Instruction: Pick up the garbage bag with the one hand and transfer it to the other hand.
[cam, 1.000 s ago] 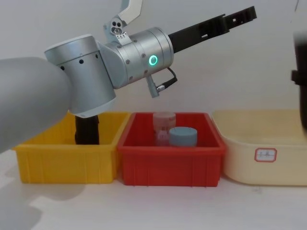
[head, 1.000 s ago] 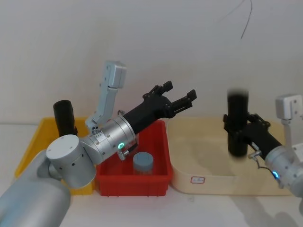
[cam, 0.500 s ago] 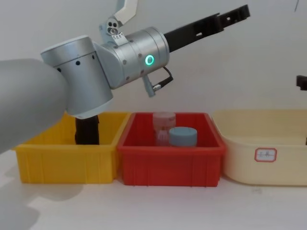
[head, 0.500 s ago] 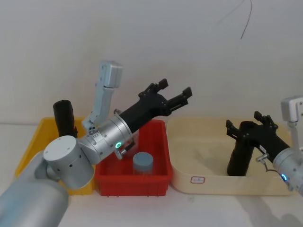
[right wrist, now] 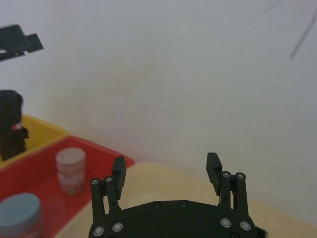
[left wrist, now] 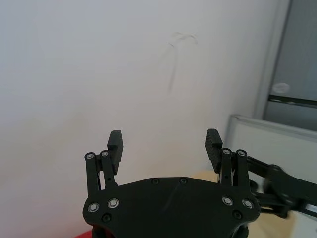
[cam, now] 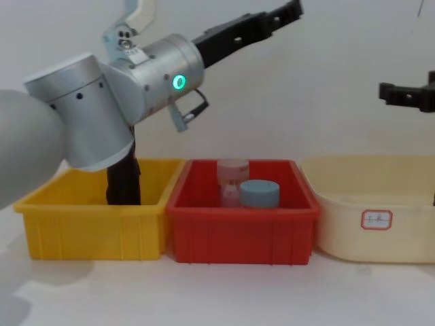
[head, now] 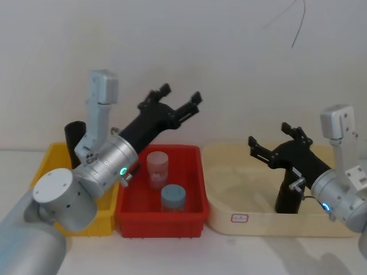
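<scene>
Head view, garbage bag: the tall black cylindrical roll of wrinkled matte plastic (head: 71, 137) stands upright at the far end of the yellow plastic bin (head: 43, 166), partly hidden by the left arm.
Head view, left gripper: the black long-fingered gripper on the fat silver arm (head: 180, 94) is raised over the red plastic bin (head: 192, 215). Its jaws are spread and hold nothing.
Head view, right gripper: the black long-fingered gripper with the thin grey cable (head: 268, 133) hangs over the cream plastic tub (head: 269, 220), jaws spread and empty. A second black roll (head: 285, 199) stands in the tub just below it, its top hidden.
Left wrist view: the left gripper (left wrist: 164, 146) has its jaws wide apart with only bare wall between them.
Right wrist view: the right gripper (right wrist: 166, 168) is spread with nothing between its jaws. The garbage bag (right wrist: 11, 124) stands well apart from it.
Chest view: the garbage bag (cam: 124, 180) rises above the rim of the yellow bin (cam: 95, 231). The left gripper (cam: 289, 10) is high above the bins and points away from the bag.
Coming move, as a judgement: the garbage bag lies below and to the left of the left gripper, which is much the nearer hand. Its long axis is vertical, so the spread jaws would have to swing back, drop and close across it from the side.
</scene>
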